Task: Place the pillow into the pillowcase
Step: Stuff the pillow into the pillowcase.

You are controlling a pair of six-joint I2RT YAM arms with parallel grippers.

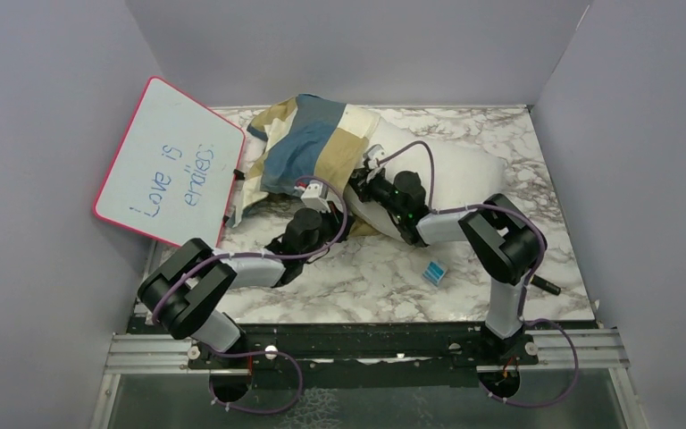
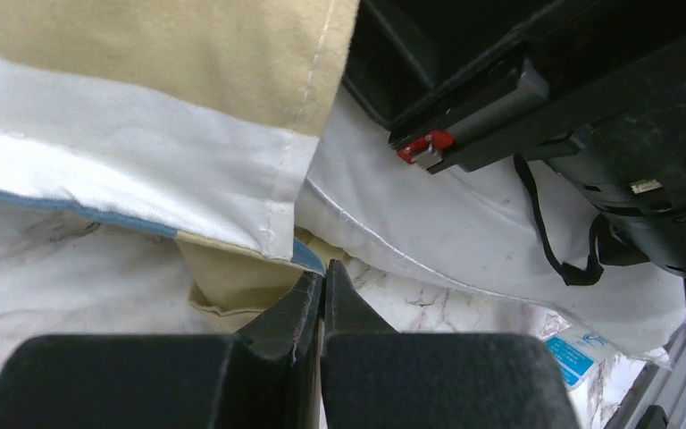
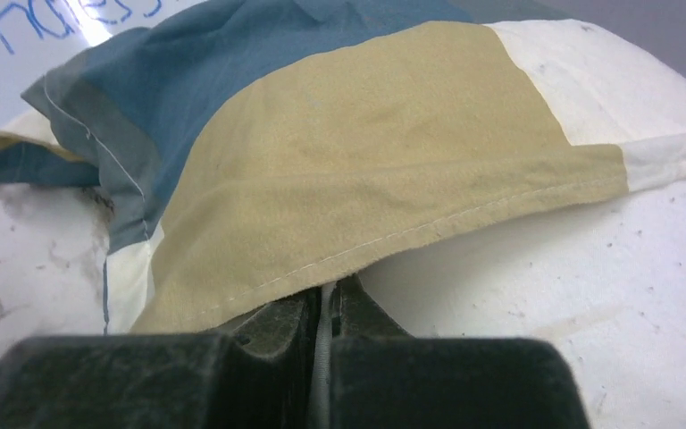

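Where the pillowcase (image 1: 308,143) ends, the pillow (image 1: 464,165) juts out.
Right claw (image 3: 322,299) pinches its hem; left claw (image 2: 323,277) pressed together beside it.

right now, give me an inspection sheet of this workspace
surface: marble table, white with dark veins
job's things: pillow partly inside pillowcase, right end uncovered
clutter: whiteboard propped at the left wall; small blue label on the table near the right arm
grippers: left gripper shut at a pillowcase corner; right gripper shut on the pillowcase hem, it seems
cables: purple cables loop along both arms
surroundings: grey walls on three sides
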